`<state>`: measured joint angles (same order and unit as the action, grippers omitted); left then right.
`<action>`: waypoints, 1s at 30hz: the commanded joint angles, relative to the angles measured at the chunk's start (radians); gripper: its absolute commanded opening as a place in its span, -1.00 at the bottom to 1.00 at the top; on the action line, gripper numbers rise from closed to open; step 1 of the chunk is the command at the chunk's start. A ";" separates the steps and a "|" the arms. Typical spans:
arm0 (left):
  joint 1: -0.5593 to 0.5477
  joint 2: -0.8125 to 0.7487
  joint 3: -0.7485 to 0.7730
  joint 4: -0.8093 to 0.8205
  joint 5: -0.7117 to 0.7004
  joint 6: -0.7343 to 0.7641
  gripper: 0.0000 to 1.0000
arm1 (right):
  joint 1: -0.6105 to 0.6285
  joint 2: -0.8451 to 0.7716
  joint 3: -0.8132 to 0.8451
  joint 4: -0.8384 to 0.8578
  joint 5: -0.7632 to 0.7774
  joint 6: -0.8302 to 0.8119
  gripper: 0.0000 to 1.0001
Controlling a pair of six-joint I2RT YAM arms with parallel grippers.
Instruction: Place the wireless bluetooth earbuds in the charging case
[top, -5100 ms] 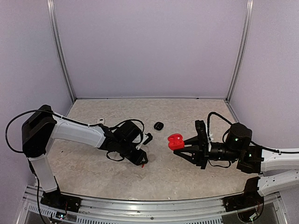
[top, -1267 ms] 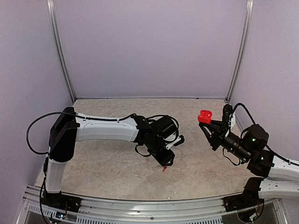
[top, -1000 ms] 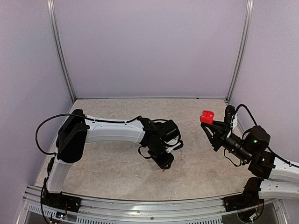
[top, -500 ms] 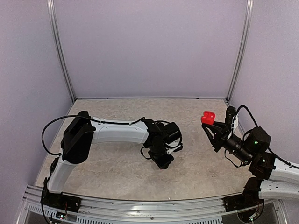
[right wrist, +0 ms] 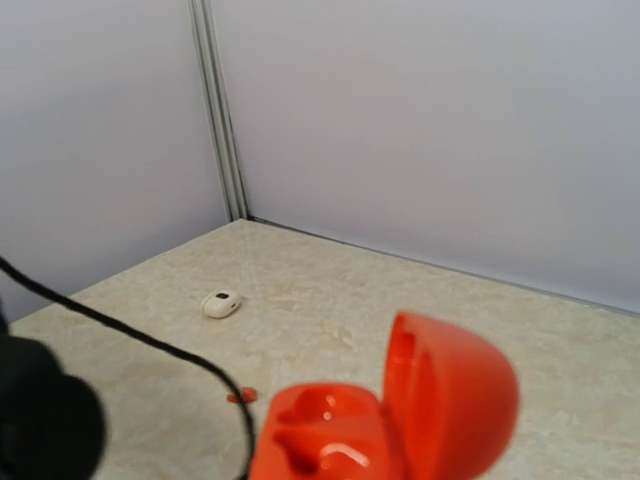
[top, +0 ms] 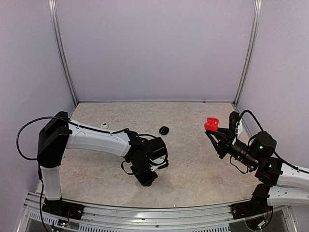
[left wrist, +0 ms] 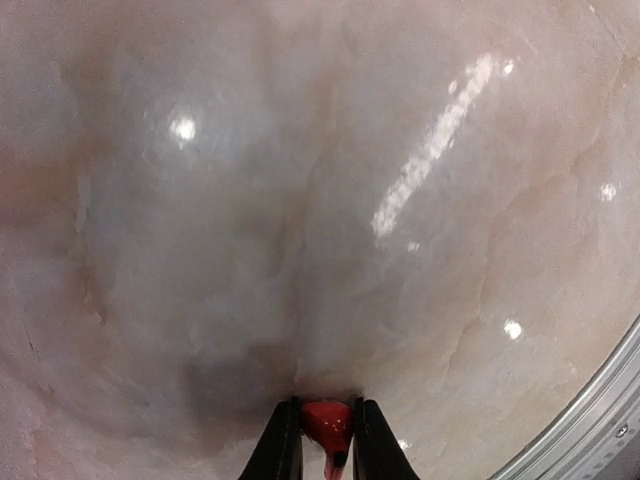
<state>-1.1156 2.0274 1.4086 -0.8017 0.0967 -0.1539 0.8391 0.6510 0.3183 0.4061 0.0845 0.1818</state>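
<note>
**Overhead view, lower centre:** your left gripper (top: 146, 180) points down at the table (top: 193, 166).

**Left wrist view, bottom edge:** its fingers (left wrist: 285, 445) are clamped on a red earbud (left wrist: 326, 420).

**Overhead view, right of centre:** your right gripper (top: 216, 131) is closed on the red case (top: 211, 124), which it holds above the table with the lid open.

**Overhead view, middle:** a black case (top: 164, 130) lies on the table, and a white case (top: 104, 125) lies to its left. Both are well apart from the grippers.

**Right wrist view, lower left:** a small red piece (right wrist: 241, 396) lies on the table, too small to identify.
</note>
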 commanded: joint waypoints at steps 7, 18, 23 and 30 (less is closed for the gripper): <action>-0.050 -0.095 -0.199 -0.090 -0.027 -0.071 -0.56 | -0.011 0.050 0.019 0.062 -0.041 -0.001 -0.96; -0.068 -0.019 -0.124 -0.139 -0.080 -0.050 -0.39 | -0.011 0.042 0.022 0.045 -0.037 -0.009 -0.95; -0.073 -0.006 -0.113 -0.157 -0.084 -0.044 -0.47 | -0.010 0.043 0.018 0.047 -0.036 -0.012 -0.94; -0.066 -0.028 -0.096 -0.127 -0.090 -0.051 -0.61 | -0.010 0.038 0.018 0.038 -0.034 -0.016 -0.94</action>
<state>-1.1854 1.9682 1.3216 -0.9173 0.0177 -0.2043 0.8391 0.7021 0.3187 0.4370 0.0498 0.1757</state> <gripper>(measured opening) 0.215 0.189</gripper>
